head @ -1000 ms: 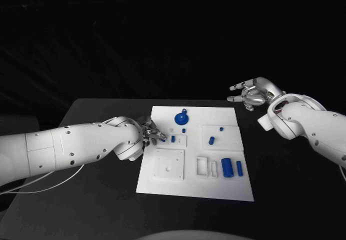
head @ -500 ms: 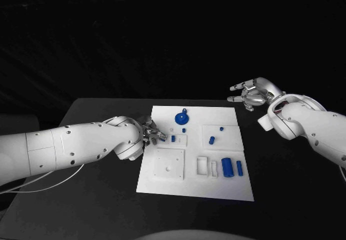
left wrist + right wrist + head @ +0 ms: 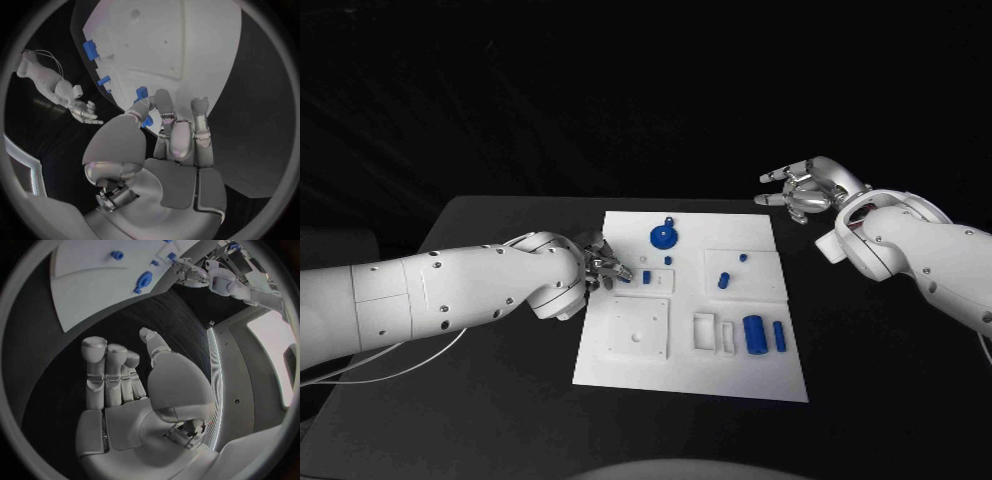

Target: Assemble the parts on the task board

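On the black table (image 3: 488,215), at roughly nine o'clock of the task board (image 3: 689,375), hovering the left hand (image 3: 599,268) over the board's left edge, fingers (image 3: 164,107) curling together and pinching a small blue part (image 3: 142,93) between thumb and fingertips just over the white plate. Lying toward twelve o'clock of the board, a round blue part with a loop (image 3: 664,236), and just below it a tiny blue peg (image 3: 668,261). Sitting beside the left hand, two short blue pieces (image 3: 648,276). Standing near the board's centre, a blue peg (image 3: 724,281), with another small blue peg (image 3: 740,257) at its one o'clock. Lying toward four o'clock, side by side on the board, a thick blue cylinder (image 3: 754,333) and a slimmer blue bar (image 3: 779,336). Hovering off the board at two o'clock, well apart from every part, the right hand (image 3: 799,188), fingers (image 3: 95,370) spreading loosely and gripping nothing.
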Controlling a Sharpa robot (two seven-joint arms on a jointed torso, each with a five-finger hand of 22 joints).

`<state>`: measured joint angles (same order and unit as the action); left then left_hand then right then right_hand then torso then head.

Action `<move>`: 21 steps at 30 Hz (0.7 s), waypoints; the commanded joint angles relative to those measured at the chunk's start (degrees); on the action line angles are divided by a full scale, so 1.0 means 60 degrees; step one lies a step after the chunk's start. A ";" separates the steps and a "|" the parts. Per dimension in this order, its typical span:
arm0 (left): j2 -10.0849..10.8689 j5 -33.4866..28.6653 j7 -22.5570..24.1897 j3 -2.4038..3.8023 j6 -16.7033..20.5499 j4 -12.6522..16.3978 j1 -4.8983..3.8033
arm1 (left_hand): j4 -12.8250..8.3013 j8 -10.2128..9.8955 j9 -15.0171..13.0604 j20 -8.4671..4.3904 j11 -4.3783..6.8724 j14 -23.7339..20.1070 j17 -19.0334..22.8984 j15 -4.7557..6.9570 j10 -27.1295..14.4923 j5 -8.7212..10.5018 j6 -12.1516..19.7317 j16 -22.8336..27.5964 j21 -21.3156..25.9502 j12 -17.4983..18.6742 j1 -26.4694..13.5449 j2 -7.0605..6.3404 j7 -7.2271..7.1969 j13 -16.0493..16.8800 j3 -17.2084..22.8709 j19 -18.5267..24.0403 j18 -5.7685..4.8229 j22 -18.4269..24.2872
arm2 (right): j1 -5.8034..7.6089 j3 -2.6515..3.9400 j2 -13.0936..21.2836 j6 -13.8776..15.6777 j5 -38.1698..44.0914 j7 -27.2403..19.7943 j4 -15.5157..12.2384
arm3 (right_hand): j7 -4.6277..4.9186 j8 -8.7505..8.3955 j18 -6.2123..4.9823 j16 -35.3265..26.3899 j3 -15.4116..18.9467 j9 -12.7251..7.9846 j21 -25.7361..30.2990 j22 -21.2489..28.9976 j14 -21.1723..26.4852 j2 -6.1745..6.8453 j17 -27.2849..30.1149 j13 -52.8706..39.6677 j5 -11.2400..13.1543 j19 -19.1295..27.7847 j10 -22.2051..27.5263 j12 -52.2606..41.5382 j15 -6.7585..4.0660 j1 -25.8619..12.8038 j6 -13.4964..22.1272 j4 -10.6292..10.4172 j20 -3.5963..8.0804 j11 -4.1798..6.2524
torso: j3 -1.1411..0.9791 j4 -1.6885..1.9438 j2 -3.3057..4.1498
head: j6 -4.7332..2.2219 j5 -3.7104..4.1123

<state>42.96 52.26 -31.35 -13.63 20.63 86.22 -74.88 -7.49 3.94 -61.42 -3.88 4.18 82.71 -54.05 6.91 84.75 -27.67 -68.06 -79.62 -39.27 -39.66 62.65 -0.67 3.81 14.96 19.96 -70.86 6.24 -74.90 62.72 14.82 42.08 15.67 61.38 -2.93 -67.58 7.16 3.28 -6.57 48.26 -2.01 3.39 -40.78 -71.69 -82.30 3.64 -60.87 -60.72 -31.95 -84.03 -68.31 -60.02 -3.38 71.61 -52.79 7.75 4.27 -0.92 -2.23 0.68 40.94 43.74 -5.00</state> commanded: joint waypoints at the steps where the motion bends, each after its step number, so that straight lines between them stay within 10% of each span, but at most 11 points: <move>1: -0.0001 0.0062 -0.0178 -0.0036 -0.0318 -0.0031 0.0045 | -0.0121 0.0026 -0.0012 0.0080 0.0163 0.0064 -0.0005 -0.0020 0.0347 -0.0040 -0.2063 -0.0055 -0.0046 -0.0052 0.0119 0.0096 -0.1187 -0.0008 0.0063 -0.0016 0.0073 -0.0173 | -0.0012 0.0004 -0.0011 -0.0073 0.0045 -0.0047 -0.0002 | -0.0002 0.0025 -0.0148 -0.0038 -0.0073 0.0014 0.0026 -0.0006 -0.0012 0.0017 0.0014 0.0002 -0.0066 -0.0492 0.0014 0.0055 -0.0043 -0.0101 -0.0080 0.0001 0.0070 0.0048 | -0.0002 -0.0009 0.0000 | -0.0001 -0.0007; 21: -0.0129 0.0043 -0.0430 -0.0037 -0.0765 -0.0070 0.0045 | 0.0073 0.0013 -0.0030 0.0125 0.0147 0.0036 0.0180 -0.0029 0.0346 0.0523 -0.1912 0.0057 -0.0044 0.0040 0.0112 0.0348 -0.1156 -0.0127 0.0042 0.0011 0.0137 -0.0155 | -0.0034 0.0004 -0.0027 -0.0094 0.0046 -0.0056 0.0010 | -0.0003 0.0025 -0.0147 -0.0037 -0.0098 0.0015 0.0031 -0.0005 -0.0014 0.0020 0.0012 -0.0001 -0.0110 -0.0493 0.0012 0.0054 -0.0044 -0.0115 -0.0092 0.0011 0.0071 0.0050 | -0.0011 -0.0014 -0.0002 | -0.0005 -0.0002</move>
<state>42.48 52.68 -32.31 -13.48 19.23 85.73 -75.10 -7.40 3.95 -61.66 -3.47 4.17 82.78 -53.01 6.82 84.75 -24.65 -68.06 -79.62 -39.48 -39.65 62.13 -0.15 3.81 14.25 20.23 -70.86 6.24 -74.93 62.55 14.82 41.97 15.66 61.38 -2.95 -67.49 7.16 3.28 -6.57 48.26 -2.33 3.39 -40.78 -71.69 -82.30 3.77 -60.87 -60.72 -32.40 -84.03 -68.32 -60.02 -3.38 71.47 -52.78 7.75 4.27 -0.92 -2.27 0.60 40.92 43.65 -4.99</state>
